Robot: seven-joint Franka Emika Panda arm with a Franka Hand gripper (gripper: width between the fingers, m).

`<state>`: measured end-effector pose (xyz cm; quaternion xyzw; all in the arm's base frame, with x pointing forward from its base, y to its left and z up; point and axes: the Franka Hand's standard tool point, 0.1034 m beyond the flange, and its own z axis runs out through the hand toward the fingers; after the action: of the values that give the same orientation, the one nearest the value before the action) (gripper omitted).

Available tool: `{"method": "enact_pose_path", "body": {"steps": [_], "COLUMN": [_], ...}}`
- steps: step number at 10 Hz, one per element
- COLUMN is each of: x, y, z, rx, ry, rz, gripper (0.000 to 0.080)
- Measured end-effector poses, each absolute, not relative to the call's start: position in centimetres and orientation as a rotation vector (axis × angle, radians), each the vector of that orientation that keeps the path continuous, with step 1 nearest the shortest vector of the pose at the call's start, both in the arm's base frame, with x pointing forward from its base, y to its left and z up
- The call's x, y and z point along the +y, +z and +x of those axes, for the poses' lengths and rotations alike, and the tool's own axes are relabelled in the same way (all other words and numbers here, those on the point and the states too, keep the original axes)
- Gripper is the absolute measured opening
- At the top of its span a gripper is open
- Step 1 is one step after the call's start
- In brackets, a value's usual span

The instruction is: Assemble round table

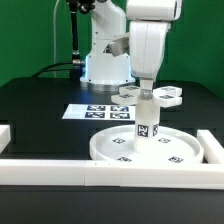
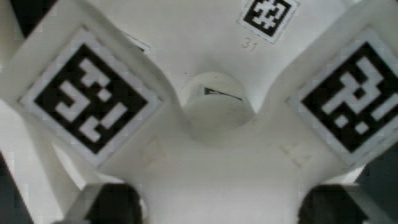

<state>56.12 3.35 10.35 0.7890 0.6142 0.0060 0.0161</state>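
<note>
Gripper: you see it [image 1: 147, 97] hanging straight down over the round disc, its fingertips at the top of the leg.
Fingers: in the exterior view they look narrow, closed in on the cross base, on top of the leg; whether they truly clamp it, you cannot tell from these pictures. In the wrist view only two dark fingertips [image 2: 111, 203] show at the picture's edge.
Leg: the short cylinder [image 1: 146, 125] stands upright on the disc, near its middle, with black-white tags on its side, directly under the fingers.
Disc: the large rimmed round disc [image 1: 108, 148] lies flat on the black table [image 1: 40, 105], just behind the front rail.
Cross base: the small four-lobed piece [image 1: 166, 95] sits up at the gripper, around the top of the leg, over the disc.
Wrist view: you look onto the white cross base with two large tags, the leg showing below between them.
Marker board: the flat tagged sheet [image 1: 88, 112] lies behind the disc.
Rails: a long white rail [image 1: 60, 166] runs along the front.
</note>
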Motion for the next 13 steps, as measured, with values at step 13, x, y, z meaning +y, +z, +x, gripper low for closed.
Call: {"method": "enact_pose_path", "body": {"steps": [13], "x": [3.73], "y": [10.34], "z": [55.91], "rx": [0.643], "ry": [0.012], "rz": [3.084], "gripper": [0.0439]}}
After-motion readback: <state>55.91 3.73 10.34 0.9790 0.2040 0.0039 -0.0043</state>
